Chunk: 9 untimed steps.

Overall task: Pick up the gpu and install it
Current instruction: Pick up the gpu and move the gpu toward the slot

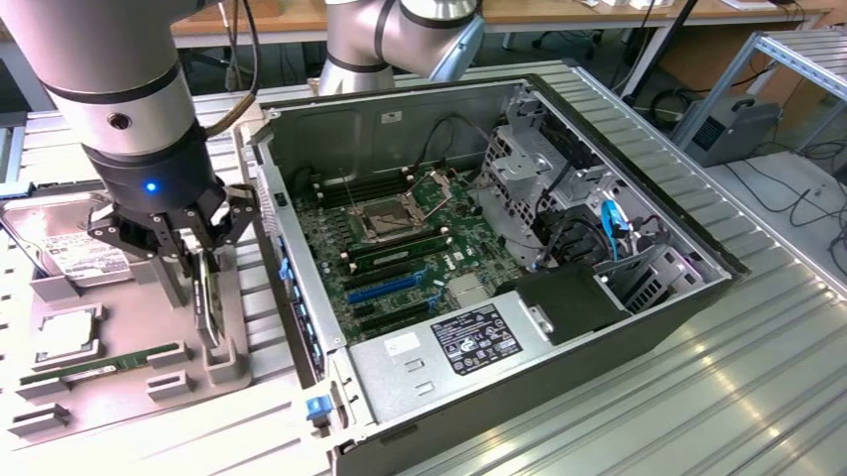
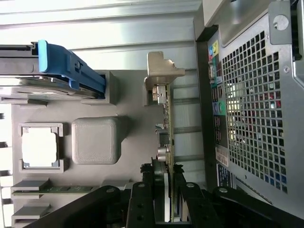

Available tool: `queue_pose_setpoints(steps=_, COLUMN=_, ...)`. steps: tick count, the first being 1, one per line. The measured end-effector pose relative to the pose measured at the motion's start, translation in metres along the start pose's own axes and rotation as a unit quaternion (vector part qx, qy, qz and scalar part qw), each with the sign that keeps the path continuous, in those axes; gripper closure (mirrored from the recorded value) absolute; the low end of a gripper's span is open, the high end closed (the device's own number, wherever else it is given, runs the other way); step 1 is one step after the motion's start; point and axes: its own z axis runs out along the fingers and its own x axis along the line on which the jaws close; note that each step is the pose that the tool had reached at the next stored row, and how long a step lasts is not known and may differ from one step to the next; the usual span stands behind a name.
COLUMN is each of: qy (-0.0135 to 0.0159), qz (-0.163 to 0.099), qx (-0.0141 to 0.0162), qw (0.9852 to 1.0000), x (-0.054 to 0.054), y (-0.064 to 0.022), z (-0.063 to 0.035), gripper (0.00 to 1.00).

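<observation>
Beside the open computer case (image 1: pixel 530 248), over the gray parts tray (image 1: pixel 133 387), we saw the gripper (image 1: pixel 198 260) partly closed, clamped on both faces of the gpu (image 2: pixel 166 128), which stood on edge in its tray slot.

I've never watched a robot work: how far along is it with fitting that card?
Done: nothing fitted; the blue slots in the open grey computer case are empty. In hand: the black gripper clasps the thin dark silver-edged card, upright in its grey holder tray. Left: lifting and installing it.
</observation>
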Motion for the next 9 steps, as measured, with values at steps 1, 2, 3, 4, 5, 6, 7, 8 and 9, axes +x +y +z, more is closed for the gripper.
queue_pose_setpoints(steps=1, qy=0.0000, qz=0.000, qx=0.0000, qw=1.0000, x=0.0000, y=0.0001, z=-0.0010, gripper=0.73)
queue_pose_setpoints(steps=2, qy=0.0000, qz=0.000, qx=0.0000, qw=1.0000, x=0.0000, y=0.0001, z=-0.0020, gripper=0.73)
queue_pose_setpoints(steps=3, qy=0.0000, qz=0.000, qx=0.0000, qw=1.0000, x=-0.0001, y=0.0002, z=-0.0029, gripper=0.73)
queue_pose_setpoints(steps=4, qy=0.0000, qz=0.000, qx=0.0000, qw=1.0000, x=-0.0001, y=0.0002, z=-0.0041, gripper=0.73)
queue_pose_setpoints(steps=5, qy=0.0000, qz=0.000, qx=0.0000, qw=1.0000, x=-0.0001, y=0.0003, z=-0.0052, gripper=0.73)
queue_pose_setpoints(steps=6, qy=0.0000, qz=0.000, qx=0.0000, qw=1.0000, x=-0.0001, y=0.0004, z=-0.0068, gripper=0.73)
queue_pose_setpoints(steps=7, qy=0.0000, qz=0.000, qx=0.0000, qw=1.0000, x=-0.0002, y=0.0005, z=-0.0078, gripper=0.73)
queue_pose_setpoints(steps=8, qy=0.0000, qz=0.000, qx=0.0000, qw=1.0000, x=-0.0002, y=0.0006, z=-0.0092, gripper=0.73)
queue_pose_setpoints(steps=9, qy=0.0000, qz=0.000, qx=0.0000, qw=1.0000, x=-0.0003, y=0.0007, z=-0.0108, gripper=0.73)
